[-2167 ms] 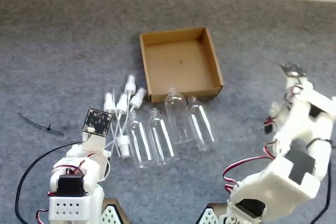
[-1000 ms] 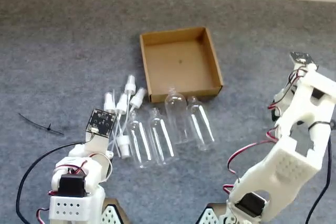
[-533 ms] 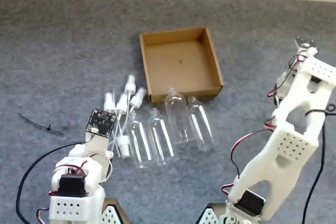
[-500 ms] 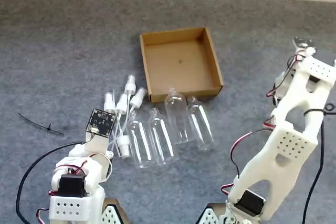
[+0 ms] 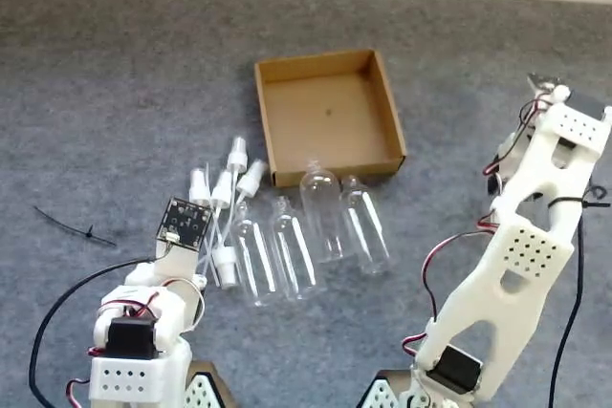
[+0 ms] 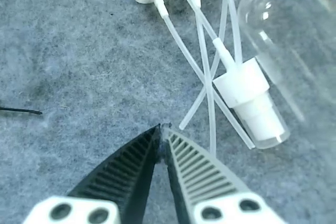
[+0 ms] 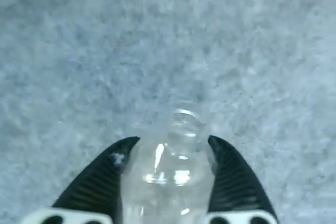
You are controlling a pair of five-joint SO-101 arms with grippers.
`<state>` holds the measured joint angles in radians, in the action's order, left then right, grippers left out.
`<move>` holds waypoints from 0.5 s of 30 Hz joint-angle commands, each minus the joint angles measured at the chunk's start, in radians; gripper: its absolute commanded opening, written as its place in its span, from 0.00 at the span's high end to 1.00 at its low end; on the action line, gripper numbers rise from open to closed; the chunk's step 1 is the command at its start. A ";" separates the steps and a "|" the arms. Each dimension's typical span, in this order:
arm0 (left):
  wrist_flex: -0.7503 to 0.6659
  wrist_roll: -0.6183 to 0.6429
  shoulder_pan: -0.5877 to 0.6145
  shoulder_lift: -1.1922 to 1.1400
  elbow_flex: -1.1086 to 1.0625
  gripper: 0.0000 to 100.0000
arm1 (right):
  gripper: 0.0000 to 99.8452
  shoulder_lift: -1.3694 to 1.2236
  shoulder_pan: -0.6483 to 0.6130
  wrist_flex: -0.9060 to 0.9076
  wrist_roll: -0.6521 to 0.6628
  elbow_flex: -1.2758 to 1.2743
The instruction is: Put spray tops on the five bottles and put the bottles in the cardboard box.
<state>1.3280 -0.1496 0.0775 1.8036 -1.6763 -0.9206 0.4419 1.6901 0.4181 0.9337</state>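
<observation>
Done: I saw nothing capped or boxed.
Right gripper (image 7: 172, 141): clamped on a bottle (image 7: 168, 177).
Left gripper (image 6: 160, 128): jaws together.

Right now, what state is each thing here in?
Cardboard box: open, empty.
Four bottles: lying down, uncapped.
Spray tops: loose, not fitted.
Left hand: shut, empty.
Right hand: shut on a fifth bottle, uncapped.

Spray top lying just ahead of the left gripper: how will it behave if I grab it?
Likely light: the spray top is small white plastic. Its thin dip tube looks floppy and crosses other tubes, so lifting may drag them. The round collar might roll.
</observation>
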 commanded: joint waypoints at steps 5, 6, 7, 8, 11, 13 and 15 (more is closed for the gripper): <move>-0.264 -0.133 0.120 0.015 -0.018 0.98 | 1.00 0.185 -0.061 0.076 -0.066 0.341; -0.301 -0.203 0.162 0.015 -0.012 0.98 | 1.00 0.216 -0.068 0.076 -0.081 0.355; -0.339 -0.258 0.193 0.015 -0.008 0.98 | 1.00 0.246 -0.081 0.076 -0.095 0.364; -0.367 -0.298 0.213 0.015 -0.002 0.98 | 1.00 0.278 -0.094 0.076 -0.114 0.367; -0.402 -0.345 0.222 0.012 0.048 0.98 | 1.00 0.377 -0.137 0.076 -0.172 0.366; -0.381 -0.350 0.232 0.008 0.127 0.98 | 1.00 0.437 -0.171 0.077 -0.195 0.364; -0.322 -0.347 0.259 -0.001 0.236 0.98 | 1.00 0.492 -0.206 0.077 -0.199 0.364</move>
<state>0.9643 -0.4841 0.2862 1.8082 -1.6226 -0.5907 0.3069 1.7453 0.2509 1.2405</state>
